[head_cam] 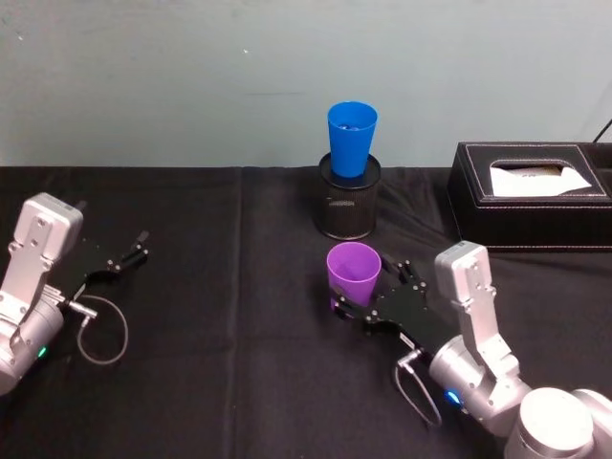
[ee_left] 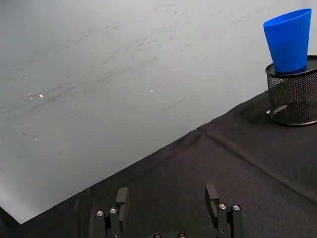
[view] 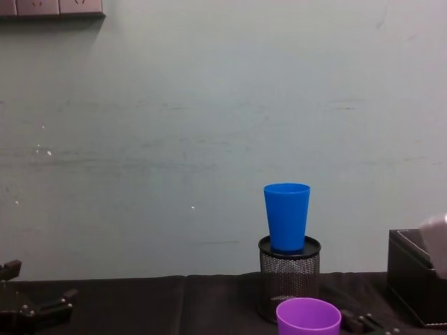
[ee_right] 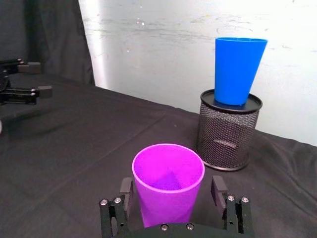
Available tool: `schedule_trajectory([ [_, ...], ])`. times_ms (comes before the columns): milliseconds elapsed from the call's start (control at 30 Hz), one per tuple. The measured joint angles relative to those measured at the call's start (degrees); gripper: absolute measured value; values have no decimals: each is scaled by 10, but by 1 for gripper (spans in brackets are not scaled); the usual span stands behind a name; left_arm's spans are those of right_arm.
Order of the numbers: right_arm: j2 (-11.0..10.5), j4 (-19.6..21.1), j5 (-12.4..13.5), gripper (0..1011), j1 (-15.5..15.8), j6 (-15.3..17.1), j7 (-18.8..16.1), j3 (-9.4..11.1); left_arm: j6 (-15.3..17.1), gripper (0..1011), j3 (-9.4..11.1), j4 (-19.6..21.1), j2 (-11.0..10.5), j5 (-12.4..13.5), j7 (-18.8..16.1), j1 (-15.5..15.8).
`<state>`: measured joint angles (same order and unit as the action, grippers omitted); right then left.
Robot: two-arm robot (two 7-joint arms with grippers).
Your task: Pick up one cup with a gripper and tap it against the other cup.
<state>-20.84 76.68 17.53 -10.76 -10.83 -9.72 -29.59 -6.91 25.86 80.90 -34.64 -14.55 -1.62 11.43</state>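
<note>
Straddling purple cup [ee_right: 168,173], right gripper [ee_right: 172,186] spread, unclamped; next we squeeze, lift, tap far blue cup [head_cam: 351,139]. Left gripper [ee_left: 167,193] parked left, spread.

We see a purple cup [head_cam: 353,274] of smooth plastic and a blue cup [head_cam: 351,139] of smooth, faintly glossy plastic. The pen holder [head_cam: 348,210] is fine black metal mesh. We also see a matt black cloth [head_cam: 220,382], a stitched, leather-look tissue box [head_cam: 526,215] and a scuffed matt wall [head_cam: 191,86].
</note>
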Motion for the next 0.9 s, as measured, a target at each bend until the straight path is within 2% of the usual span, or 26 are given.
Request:
schedule_trajectory([
  [167,25,-33,-1,1002,-18,-8,-8,3,0,1000,0,0,0,0,0,0],
  [400,43,-57,-2,994,-28,-15,-18,8,0,1000,0,0,0,0,0,0],
  [500,50,-63,-5,908,-30,-15,-21,12,0,1000,0,0,0,0,0,0],
  [633,53,-64,-8,840,-29,-14,-22,17,0,1000,0,0,0,0,0,0],
  [700,54,-62,-9,763,-28,-12,-22,19,0,1000,0,0,0,0,0,0],
  [900,50,-32,-11,733,-16,3,-25,30,0,1000,0,0,0,0,0,0],
])
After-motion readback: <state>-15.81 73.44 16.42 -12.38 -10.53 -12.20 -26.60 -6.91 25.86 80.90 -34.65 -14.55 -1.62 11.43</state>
